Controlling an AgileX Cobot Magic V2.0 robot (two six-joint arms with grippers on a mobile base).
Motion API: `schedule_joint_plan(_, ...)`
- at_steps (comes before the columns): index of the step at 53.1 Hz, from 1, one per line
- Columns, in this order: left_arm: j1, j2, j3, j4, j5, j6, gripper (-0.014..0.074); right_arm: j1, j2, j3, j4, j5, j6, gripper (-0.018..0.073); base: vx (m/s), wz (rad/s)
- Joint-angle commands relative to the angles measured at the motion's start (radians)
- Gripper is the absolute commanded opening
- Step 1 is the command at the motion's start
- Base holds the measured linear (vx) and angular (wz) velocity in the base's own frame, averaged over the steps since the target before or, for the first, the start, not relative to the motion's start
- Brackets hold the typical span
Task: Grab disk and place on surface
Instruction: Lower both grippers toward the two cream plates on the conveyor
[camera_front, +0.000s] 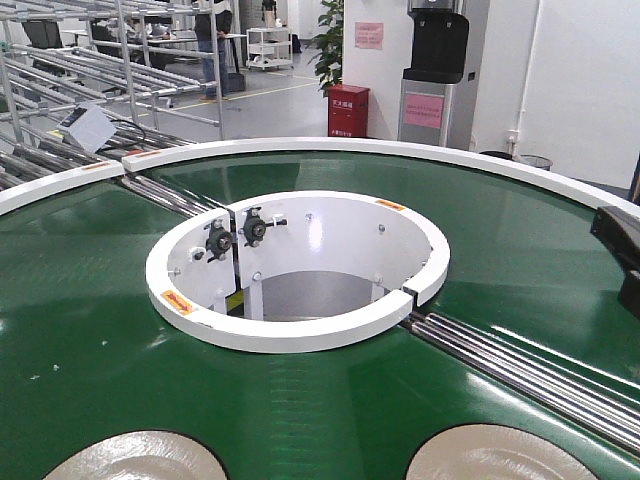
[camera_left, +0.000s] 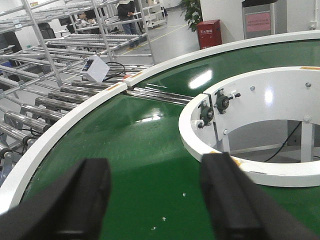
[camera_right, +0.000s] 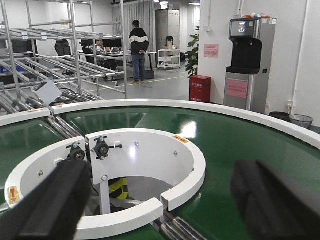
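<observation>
Pose: left gripper (camera_left: 155, 200) spread wide, empty, high over green belt (camera_left: 140, 145); right gripper (camera_right: 160, 205) same, facing white ring (camera_right: 192, 167).

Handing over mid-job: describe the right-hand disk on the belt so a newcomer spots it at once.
Start at the green conveyor belt circling the white-walled central opening. At the bottom edge of the front view, two pale round disks lie on it. Yours is the right disk, just below the steel rollers crossing the belt; the left disk has none nearby.
</observation>
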Motion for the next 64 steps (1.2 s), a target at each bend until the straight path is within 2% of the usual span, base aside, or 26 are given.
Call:
schedule_joint_plan(1,-0.007,-0.009,-0.033,-0.006,-0.085,-0.001,0.0605,-0.005,-0.005,-0.032,0.007,-0.082,-0.012,0.0728,0.00,0.00)
schedule_joint_plan(6,-0.007,-0.009,-0.033,-0.017,-0.077,-0.021,0.0604,-0.005,-0.005,-0.032,0.007,-0.081,-0.011,0.0716,0.00,0.00)
schedule_joint_plan(12,-0.007,-0.009,-0.033,-0.091,-0.010,-0.076,0.0583,-0.005,-0.005,-0.035,0.061,-0.033,0.026,0.0683,0.00,0.00)
schedule_joint_plan(18,-0.007,0.010,-0.042,-0.132,0.122,-0.078,0.0554,-0.028,0.023,-0.097,0.094,0.171,0.040,0.0626,0.00,0.00)
schedule_joint_plan(22,-0.007,0.056,-0.083,-0.185,0.223,-0.068,0.0533,-0.065,0.088,-0.184,0.168,0.311,0.068,0.0575,0.00,0.00)
schedule_joint_plan(27,-0.007,0.162,-0.173,-0.342,0.338,0.029,0.0494,-0.109,0.183,-0.291,0.269,0.453,0.040,0.0516,0.00,0.00)
schedule_joint_plan(29,-0.007,0.202,-0.219,-0.421,0.396,0.087,0.0482,-0.118,0.231,-0.341,0.330,0.509,-0.008,0.0496,0.00,0.00)
schedule_joint_plan(32,-0.007,0.277,-0.287,-0.577,0.495,0.208,0.0463,-0.128,0.298,-0.407,0.427,0.616,-0.099,0.0476,0.00,0.00)
schedule_joint_plan(36,-0.007,0.373,-0.357,-0.743,0.615,0.335,0.0452,-0.141,0.397,-0.492,0.616,0.819,-0.254,0.0469,0.00,0.00)
schedule_joint_plan(40,-0.007,0.462,-0.420,-0.857,0.736,0.400,0.0452,-0.159,0.505,-0.563,0.788,1.021,-0.391,0.0469,0.00,0.00)
schedule_joint_plan(43,-0.006,0.520,-0.440,-0.871,0.787,0.400,0.0452,-0.180,0.570,-0.595,0.890,1.153,-0.447,0.0469,0.00,0.00)
schedule_joint_plan(49,0.025,0.588,-0.449,-0.818,0.844,0.401,0.0452,-0.248,0.655,-0.615,0.962,1.258,-0.476,0.0469,0.00,0.00)
schedule_joint_plan(57,0.126,0.652,-0.434,-0.658,0.918,0.382,0.0452,-0.401,0.700,-0.615,0.902,1.291,-0.475,0.0469,0.00,0.00)
schedule_joint_plan(64,0.196,0.676,-0.385,-0.595,0.907,0.382,0.0452,-0.514,0.721,-0.615,0.849,1.268,-0.475,0.0469,0.00,0.00)
